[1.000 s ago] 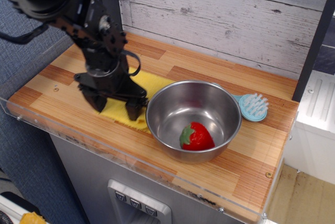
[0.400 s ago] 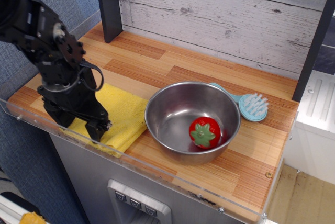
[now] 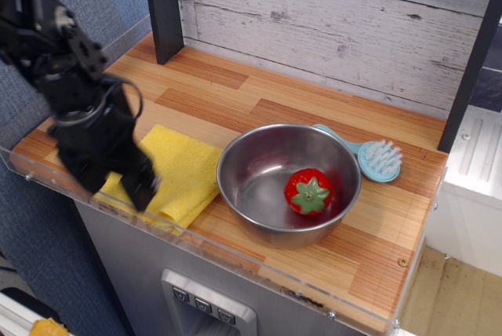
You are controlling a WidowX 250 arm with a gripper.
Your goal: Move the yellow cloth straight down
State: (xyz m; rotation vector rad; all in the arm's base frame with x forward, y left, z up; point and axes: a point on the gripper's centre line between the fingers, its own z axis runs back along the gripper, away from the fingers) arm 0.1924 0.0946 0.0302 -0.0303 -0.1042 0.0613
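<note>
Now you see the yellow cloth (image 3: 182, 173) lying flat at the lower left of the frame, near the front edge of the wooden counter (image 3: 314, 108) and touching the steel bowl (image 3: 289, 183). Your gripper (image 3: 118, 185) is over the cloth's left part; it is blurred, so I cannot tell how its jaws stand.

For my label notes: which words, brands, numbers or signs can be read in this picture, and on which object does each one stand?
None can be read. The yellow cloth, steel bowl, toy strawberry, light-blue brush and wooden counter carry no visible writing. The gripper is motion-blurred. The buttons below the counter show no legible marks.
</note>
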